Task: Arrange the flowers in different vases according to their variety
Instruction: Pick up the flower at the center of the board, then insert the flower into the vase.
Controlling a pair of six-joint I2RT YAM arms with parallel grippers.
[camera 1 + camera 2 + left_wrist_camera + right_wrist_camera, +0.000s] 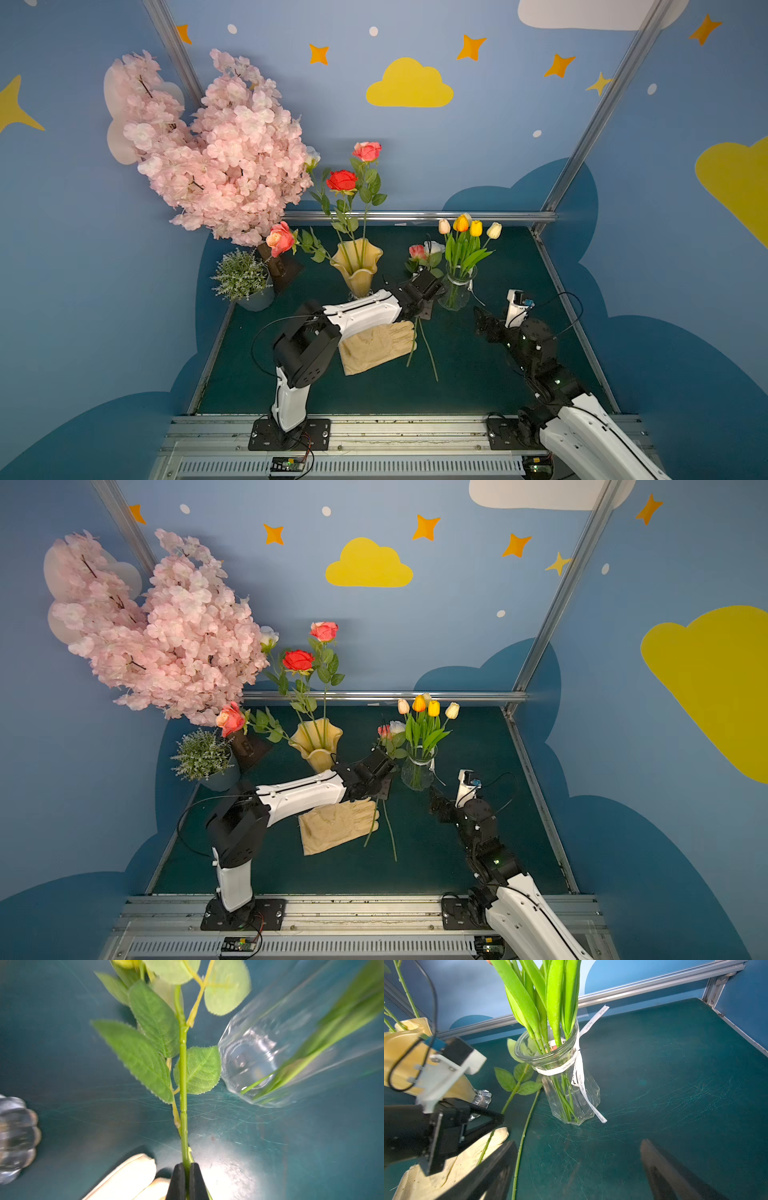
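amber-yellow vase (357, 266), clear foot. in it: red rose (341, 180), pink rose (367, 150). glass vase (456, 291) clear, ribbed; white ribbon (579, 1068) with dark print. tulips (476, 228): yellow, orange, cream, pale pink; leaves bright green. rose stem (182, 1084) green, leaves veined. table mat (675, 1084) dark teal, pale scratch marks. glove (374, 343) beige. walls (498, 145) blue with yellow clouds, orange stars.

Amber vase (357, 270): roses (342, 180) — clear vase (455, 291): tulips (461, 224).
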